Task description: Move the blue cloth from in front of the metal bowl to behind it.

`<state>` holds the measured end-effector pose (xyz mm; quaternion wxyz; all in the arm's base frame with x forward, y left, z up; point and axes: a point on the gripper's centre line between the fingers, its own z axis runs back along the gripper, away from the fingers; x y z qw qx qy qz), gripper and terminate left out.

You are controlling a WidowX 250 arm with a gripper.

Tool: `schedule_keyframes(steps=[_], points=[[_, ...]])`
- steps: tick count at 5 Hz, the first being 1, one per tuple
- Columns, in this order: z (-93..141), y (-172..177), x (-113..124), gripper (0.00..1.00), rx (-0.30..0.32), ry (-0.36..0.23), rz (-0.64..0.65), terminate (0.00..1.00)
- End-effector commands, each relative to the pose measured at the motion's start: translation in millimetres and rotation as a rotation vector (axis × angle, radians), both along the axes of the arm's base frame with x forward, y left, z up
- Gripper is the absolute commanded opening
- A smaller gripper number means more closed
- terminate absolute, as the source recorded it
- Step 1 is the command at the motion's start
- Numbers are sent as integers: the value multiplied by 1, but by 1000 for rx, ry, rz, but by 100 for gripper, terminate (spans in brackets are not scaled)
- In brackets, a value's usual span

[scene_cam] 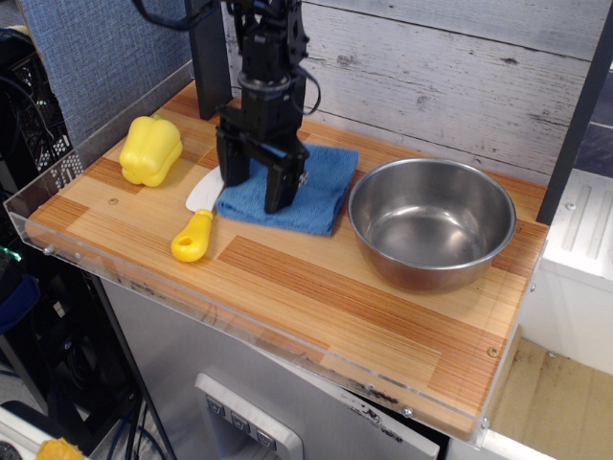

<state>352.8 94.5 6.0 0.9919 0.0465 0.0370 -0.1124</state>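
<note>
The blue cloth (pixel 318 192) lies flat on the wooden table, just left of the metal bowl (pixel 431 222) and close to the back wall. The bowl stands upright and empty at the right. My gripper (pixel 256 187) points straight down over the cloth's left half. Its two black fingers (pixel 279 195) stand apart with their tips on the cloth. No fold of cloth shows pinched between them.
A yellow pepper (pixel 150 150) sits at the back left. A toy knife with a yellow handle (pixel 192 236) and white blade lies just left of the cloth. A clear plastic rim (pixel 144 287) runs along the table's front and left edges. A plank wall stands behind.
</note>
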Motion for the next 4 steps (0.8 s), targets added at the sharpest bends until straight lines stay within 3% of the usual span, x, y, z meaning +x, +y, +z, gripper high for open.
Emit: schedule_keyframes(steps=[1, 2, 3, 4], points=[[-3, -10, 24, 100, -41, -13, 42, 0], [1, -22, 27, 100, -14, -21, -18, 0], [20, -32, 24, 100, 12, -78, -70, 0], [58, -36, 26, 100, -13, -203, -75, 0]])
